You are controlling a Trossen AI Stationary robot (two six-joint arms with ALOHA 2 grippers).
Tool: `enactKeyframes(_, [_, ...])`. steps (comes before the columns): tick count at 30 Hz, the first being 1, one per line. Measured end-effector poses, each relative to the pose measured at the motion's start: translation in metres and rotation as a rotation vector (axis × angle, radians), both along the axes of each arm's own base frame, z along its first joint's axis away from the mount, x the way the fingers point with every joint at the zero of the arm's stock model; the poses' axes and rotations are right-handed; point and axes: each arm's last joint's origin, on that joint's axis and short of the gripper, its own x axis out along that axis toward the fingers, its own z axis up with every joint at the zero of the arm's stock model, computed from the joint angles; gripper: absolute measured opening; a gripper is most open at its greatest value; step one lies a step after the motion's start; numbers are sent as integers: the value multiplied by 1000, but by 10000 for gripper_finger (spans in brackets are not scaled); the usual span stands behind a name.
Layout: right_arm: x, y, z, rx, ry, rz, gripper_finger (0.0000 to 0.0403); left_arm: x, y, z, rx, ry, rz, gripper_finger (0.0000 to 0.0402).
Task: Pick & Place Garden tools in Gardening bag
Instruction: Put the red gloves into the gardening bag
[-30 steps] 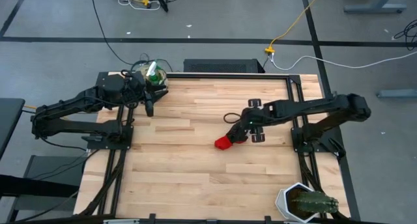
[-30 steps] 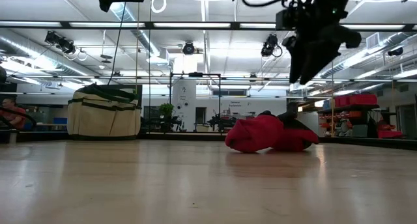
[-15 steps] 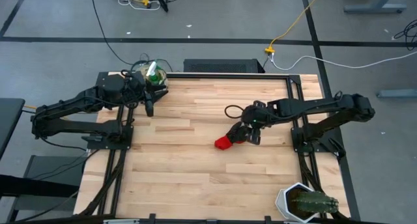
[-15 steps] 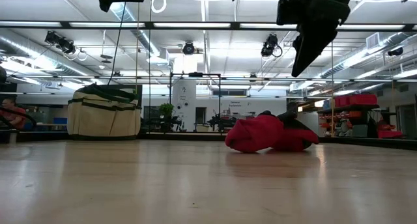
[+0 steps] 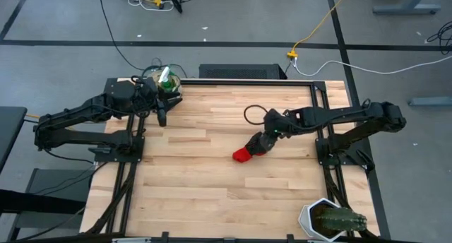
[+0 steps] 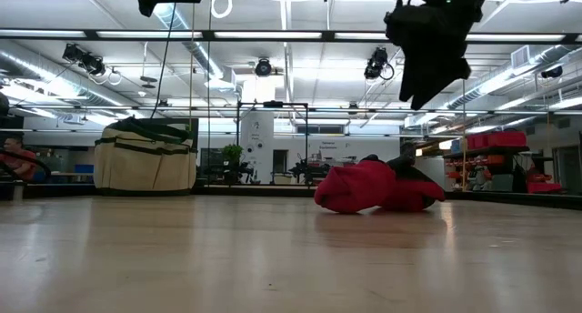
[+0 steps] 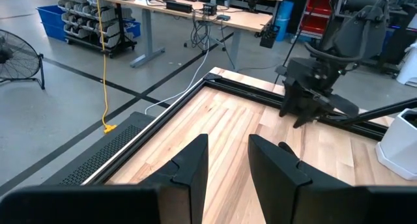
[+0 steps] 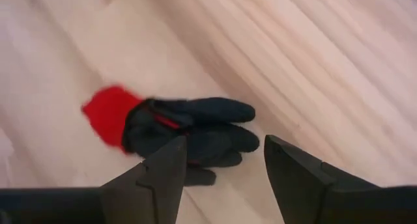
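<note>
the wooden table [image 5: 212, 193] is mostly bare. at its far left corner sits the gardening bag [image 5: 167, 83], beige with green trim, a green spray bottle [image 5: 164, 75] poking out of its top. the left gripper [image 5: 162, 118] hangs just beside the bag over the table edge, its fingers [image 7: 192, 165] set a narrow gap apart and holding nothing. at the near right corner stands a white pot [image 5: 319, 218] with a cactus [image 5: 342, 220], well apart from everything else. near the middle lies the red-and-black glove [image 5: 248, 150], crumpled flat on the wood. the right gripper [image 5: 268, 138] hovers above its black end, fingers [image 8: 166, 168] about half open, not touching it.
</note>
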Motion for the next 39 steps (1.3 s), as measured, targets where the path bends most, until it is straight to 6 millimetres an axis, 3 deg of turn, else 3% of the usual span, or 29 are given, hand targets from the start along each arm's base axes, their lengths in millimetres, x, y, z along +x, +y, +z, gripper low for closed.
enactKeyframes(5, [-2,-1,-1,69,-40,-219,208,0,0,0,0,0,0,115])
enactKeyframes(16, [-4,-1,-4,151,-52,-401,208,0,0,0,-2,-1,0,115])
enactKeyframes(27, [-5,0,-48,292,-132,-609,222,0,0,0,-2,-2,1,115])
enactKeyframes(39, [-4,1,-85,393,-310,-595,269,0,0,0,1,-1,0,115])
